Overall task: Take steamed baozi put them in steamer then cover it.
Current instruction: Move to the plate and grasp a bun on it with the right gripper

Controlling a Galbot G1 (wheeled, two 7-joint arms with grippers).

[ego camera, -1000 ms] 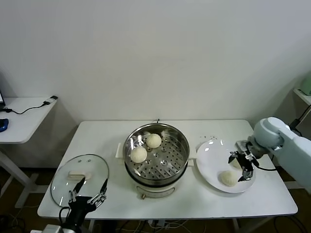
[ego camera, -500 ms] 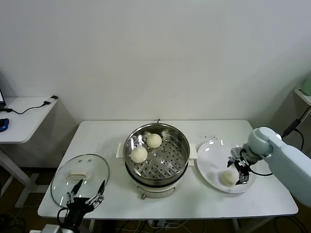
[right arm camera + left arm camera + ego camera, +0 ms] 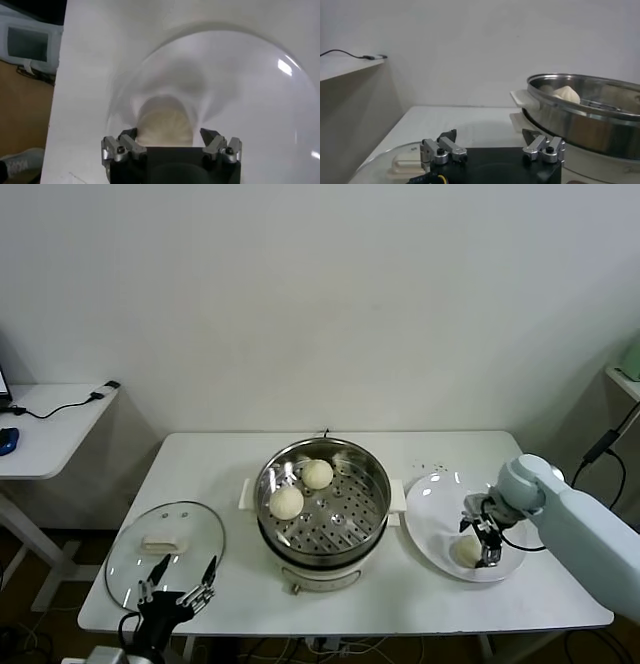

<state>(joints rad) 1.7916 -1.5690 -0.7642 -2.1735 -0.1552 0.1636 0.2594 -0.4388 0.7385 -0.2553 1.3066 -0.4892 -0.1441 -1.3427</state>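
Note:
The steel steamer (image 3: 262, 484) stands mid-table, its lid off, with two baozi (image 3: 316, 474) (image 3: 286, 502) on its perforated tray. A third baozi (image 3: 467, 552) lies on the white plate (image 3: 430, 504) to the right. My right gripper (image 3: 478, 539) is low over that bun, open, one finger on each side of it. In the right wrist view the bun (image 3: 165, 122) sits between the spread fingertips (image 3: 210, 134), a small gap on either side. The glass cover (image 3: 165, 549) lies flat at the front left. My left gripper (image 3: 180, 581) hovers open at its near edge, holding nothing.
The plate reaches close to the table's front right edge. A white side table (image 3: 50, 424) with a cable stands beyond the left edge. In the left wrist view the steamer wall (image 3: 580, 120) rises to one side, the cover's white handle (image 3: 405, 162) just ahead.
My right gripper has moved left and down over the plate, from beside the bun to straddling it. The left gripper has stayed in place.

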